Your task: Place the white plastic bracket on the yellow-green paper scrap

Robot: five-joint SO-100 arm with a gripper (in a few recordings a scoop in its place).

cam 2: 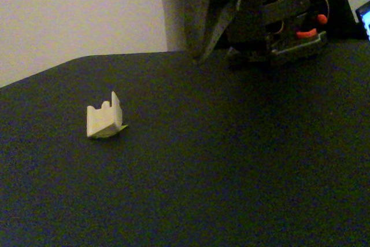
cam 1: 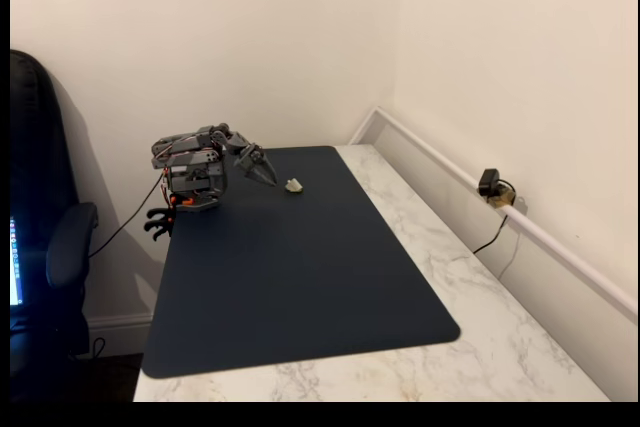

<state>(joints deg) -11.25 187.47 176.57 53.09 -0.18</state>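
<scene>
You get soft, warm, even room light in one fixed view; the walls point(cam 1: 300, 37) read bright, the dark mat point(cam 1: 300, 267) flat, no glare. Black bars frame that picture. Your low fixed view is dim, grainy, yellow-tinted. The white bracket point(cam 2: 104, 118) looks nearly blown out against the mat point(cam 2: 231, 172), with a faint shadow beneath; the arm point(cam 2: 260, 10) behind it is soft.

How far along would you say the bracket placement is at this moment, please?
Mostly done, it seems: the white plastic bracket rests on the dark mat, a sliver of yellow-green paper scrap peeking from under it. The gripper holds nothing and sits apart from the bracket. Only pulling the arm back appears left.
</scene>
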